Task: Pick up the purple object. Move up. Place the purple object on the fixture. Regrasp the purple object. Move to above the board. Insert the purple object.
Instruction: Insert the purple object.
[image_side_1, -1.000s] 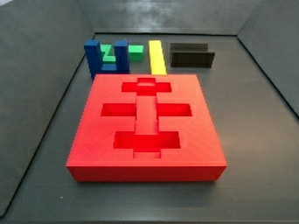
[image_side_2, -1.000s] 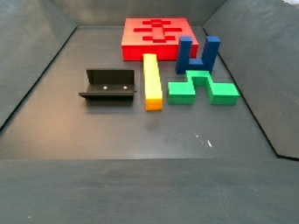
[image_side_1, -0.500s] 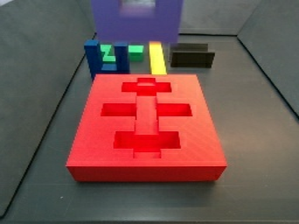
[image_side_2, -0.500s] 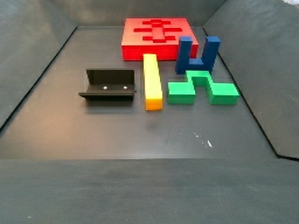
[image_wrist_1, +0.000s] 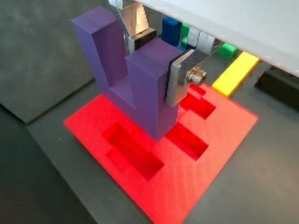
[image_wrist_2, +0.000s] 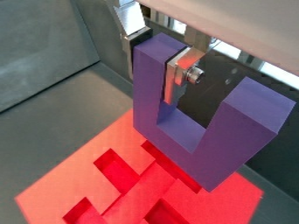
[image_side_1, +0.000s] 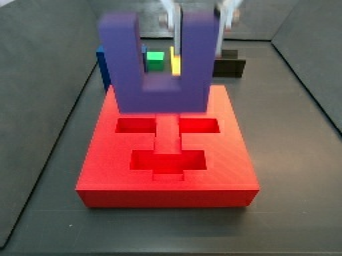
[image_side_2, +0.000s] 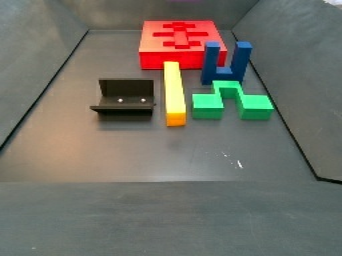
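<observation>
Look at the side view: the purple object (image_side_1: 160, 62) has dropped further into frame than half a second ago and now hangs over the far half of the board (image_side_1: 167, 150), prongs up, bar down. Your gripper (image_wrist_1: 162, 54) pinches one prong between its flat silver plates, dark pads pressed on matte purple plastic; the same clamp shows in both wrist views (image_wrist_2: 187, 66). The board is a smooth red slab with stepped, cross-shaped recesses. The fixture (image_side_2: 123, 99), yellow bar (image_side_2: 173, 92), blue block (image_side_2: 227, 63) and green block (image_side_2: 230, 100) sit unchanged
</observation>
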